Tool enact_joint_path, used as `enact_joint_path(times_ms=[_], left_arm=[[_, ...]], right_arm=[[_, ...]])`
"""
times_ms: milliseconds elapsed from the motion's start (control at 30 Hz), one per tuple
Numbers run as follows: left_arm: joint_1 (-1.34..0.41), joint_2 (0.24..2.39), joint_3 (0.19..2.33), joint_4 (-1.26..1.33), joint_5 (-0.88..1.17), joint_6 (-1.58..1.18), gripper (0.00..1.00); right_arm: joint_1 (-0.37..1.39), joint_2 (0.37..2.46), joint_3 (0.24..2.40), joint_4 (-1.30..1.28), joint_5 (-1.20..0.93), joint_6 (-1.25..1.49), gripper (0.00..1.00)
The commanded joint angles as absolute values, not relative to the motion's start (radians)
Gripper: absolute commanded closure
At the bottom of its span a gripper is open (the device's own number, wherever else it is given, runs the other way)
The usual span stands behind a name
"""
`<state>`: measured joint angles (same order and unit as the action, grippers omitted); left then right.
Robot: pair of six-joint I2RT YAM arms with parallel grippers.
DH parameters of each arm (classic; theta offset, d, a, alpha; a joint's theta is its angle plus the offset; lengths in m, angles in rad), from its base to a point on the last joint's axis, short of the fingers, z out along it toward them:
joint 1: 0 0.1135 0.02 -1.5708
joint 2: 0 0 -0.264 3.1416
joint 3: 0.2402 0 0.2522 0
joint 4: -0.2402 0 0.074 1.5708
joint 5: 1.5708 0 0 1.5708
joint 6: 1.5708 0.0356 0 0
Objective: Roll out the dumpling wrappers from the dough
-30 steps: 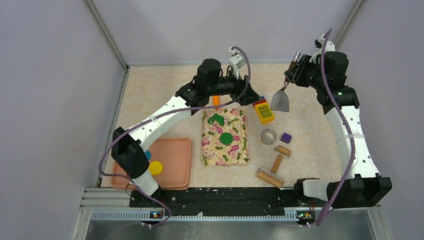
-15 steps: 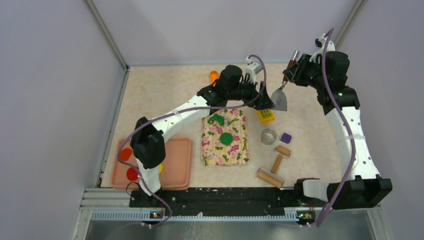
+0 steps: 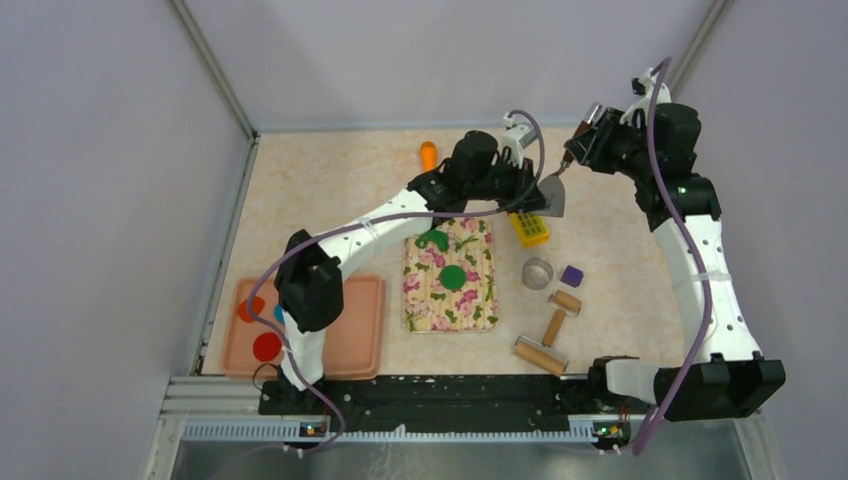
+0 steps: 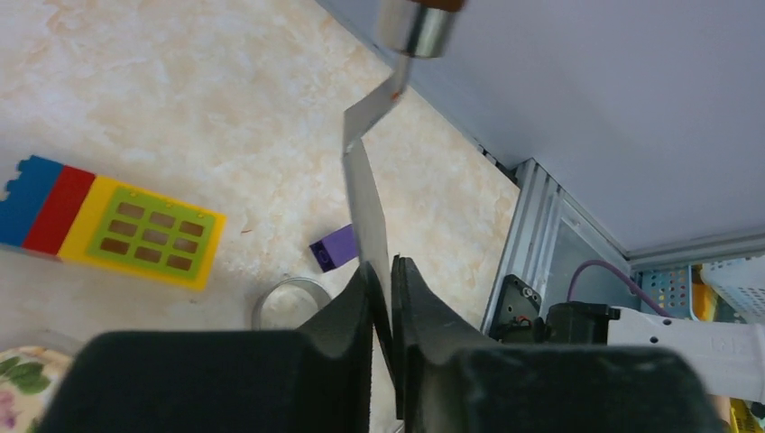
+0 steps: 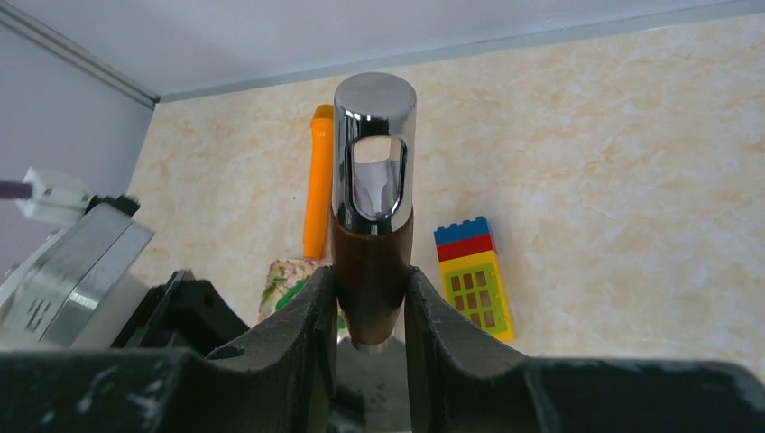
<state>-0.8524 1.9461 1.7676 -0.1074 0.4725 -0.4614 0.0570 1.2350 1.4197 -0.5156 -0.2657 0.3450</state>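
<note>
While both arms are meeting on one tool near the far edge of the table (image 3: 320,180), the finished dumpling wrappers (image 3: 266,347), red discs and a blue one, are sitting in the salmon tray (image 3: 350,335) at the near left corner, apparently parked there to keep them out of the working area. Just right of the tray, the floral mat (image 3: 450,310) is lying at the middle of the table as the work surface. It is carrying the dough (image 3: 432,240), a ragged dark green piece at the mat's far edge, and a neat round green disc (image 3: 453,276) near the mat's middle, apart from the dough. An orange stick (image 3: 429,155) is lying beyond the mat, close to the far edge. Right of the mat, a toy brick (image 3: 529,228), a metal ring (image 3: 537,272), a purple cube (image 3: 572,275) and a two-headed wooden roller are waiting within reach, the roller toward the near edge. Above the far right part of the table, the left gripper (image 4: 383,271) is pinching the thin metal blade of the scraper (image 4: 364,198) between nearly closed fingers, while the right gripper (image 5: 370,302) is clamping the same tool by its brown wooden handle, so it is hanging in the air between the two. This is looking like a handover, probably so that the arm nearer the mat is getting the blade to lift the cut disc off the mat.
</note>
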Motion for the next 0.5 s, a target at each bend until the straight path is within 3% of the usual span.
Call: enact_joint_path(times_ms=[0,33,100,200,300,367,467], left_arm=[[-0.840,1.929,1.781,-0.062,0.519,-0.405,0.94],[-0.832,1.922,1.770,-0.064,0.525,-0.397,0.99],[-0.805,1.896,1.731,-0.062,0.546,-0.391,1.00],[-0.731,1.819,1.602,-0.036,0.617,-0.414,1.00],[-0.622,1.734,1.459,-0.009,0.829,-0.381,1.00],[-0.558,1.694,1.448,-0.210,0.995,-0.129,1.00],[-0.525,1.631,1.454,-0.691,1.058,0.389,1.00]], right_arm=[[0.067,1.193,1.407,-0.458,-0.303,0.367,1.00],[0.066,1.190,1.400,-0.466,-0.303,0.364,1.00],[0.065,1.184,1.394,-0.497,-0.294,0.350,1.00],[0.028,1.169,1.387,-0.548,-0.412,0.310,0.72],[0.007,1.167,1.403,-0.652,-0.575,0.179,0.50],[0.006,1.151,1.401,-0.712,-0.624,0.125,0.40],[0.004,1.118,1.404,-0.786,-0.765,0.019,0.29]])
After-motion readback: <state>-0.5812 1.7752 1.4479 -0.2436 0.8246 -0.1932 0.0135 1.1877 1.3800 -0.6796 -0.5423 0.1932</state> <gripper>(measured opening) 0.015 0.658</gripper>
